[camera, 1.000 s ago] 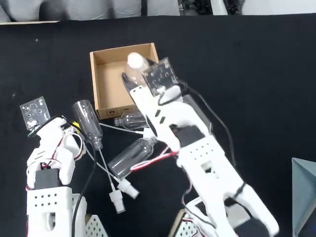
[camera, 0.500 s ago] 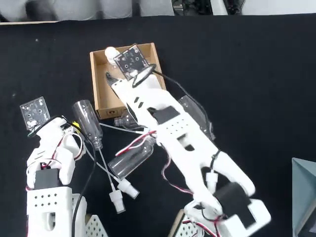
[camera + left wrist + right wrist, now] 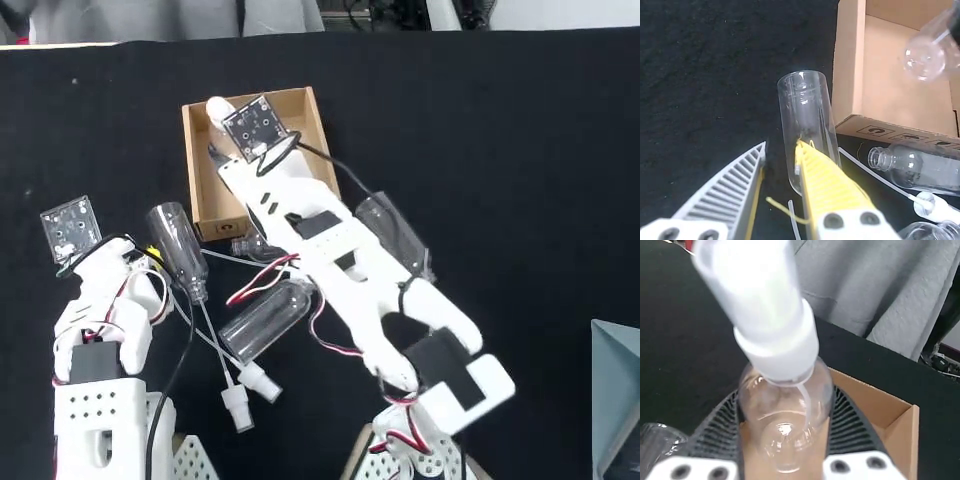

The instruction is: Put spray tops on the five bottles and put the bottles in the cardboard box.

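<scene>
Well, the right end effector [image 3: 787, 400] is clamping a clear bottle [image 3: 782, 450] between its ribbed black fingers. A white spray top [image 3: 765, 315] is sitting on that bottle's neck, with its thin tube hanging down inside. Seen from above, the right arm is stretching across the black table [image 3: 500, 150] and holding the bottle over the cardboard box [image 3: 212, 200]. The white top is poking out at the box's far left corner, and the box is sitting open side up.

The left end effector [image 3: 781, 145] is waiting low near the box with its jaws apart, and bare table is showing in the gap. A second bottle [image 3: 805, 115] is lying just beside its yellow finger [image 3: 825, 185], base pointing toward the table's far side. I cannot tell whether the finger is touching it.

A third bottle [image 3: 912, 167], uncapped, is lying along the box's front wall. A fourth bottle [image 3: 265, 318] is lying between the two arms, with the right arm's red and white wires crossing it. A fifth bottle [image 3: 395, 235] is lying close against the right arm's other side. A loose spray top [image 3: 260, 381] and another loose top [image 3: 237, 408] are lying near the left arm's base. Their long tubes are running up toward the second bottle's neck.
</scene>
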Tool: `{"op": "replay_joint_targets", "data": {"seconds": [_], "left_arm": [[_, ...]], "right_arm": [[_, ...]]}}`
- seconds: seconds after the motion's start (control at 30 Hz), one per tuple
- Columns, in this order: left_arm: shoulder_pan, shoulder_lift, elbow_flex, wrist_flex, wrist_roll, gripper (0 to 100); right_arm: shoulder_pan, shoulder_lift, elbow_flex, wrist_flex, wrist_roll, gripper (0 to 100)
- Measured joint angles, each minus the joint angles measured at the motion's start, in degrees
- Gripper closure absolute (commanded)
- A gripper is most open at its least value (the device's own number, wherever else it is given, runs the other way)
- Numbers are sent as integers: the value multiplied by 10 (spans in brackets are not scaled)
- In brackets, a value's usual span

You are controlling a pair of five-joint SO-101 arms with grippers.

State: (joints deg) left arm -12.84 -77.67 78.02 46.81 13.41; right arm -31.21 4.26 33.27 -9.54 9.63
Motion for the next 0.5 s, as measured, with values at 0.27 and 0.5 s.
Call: {"op": "replay_joint_targets", "data": {"seconds": [0.27,0.5], "left_arm": [[-76,0,0,0,0,918],[-106,0,0,0,0,918]], "right_arm": [[0,84,-84,18,-132,966],[0,144,-144,26,-138,966]]}}
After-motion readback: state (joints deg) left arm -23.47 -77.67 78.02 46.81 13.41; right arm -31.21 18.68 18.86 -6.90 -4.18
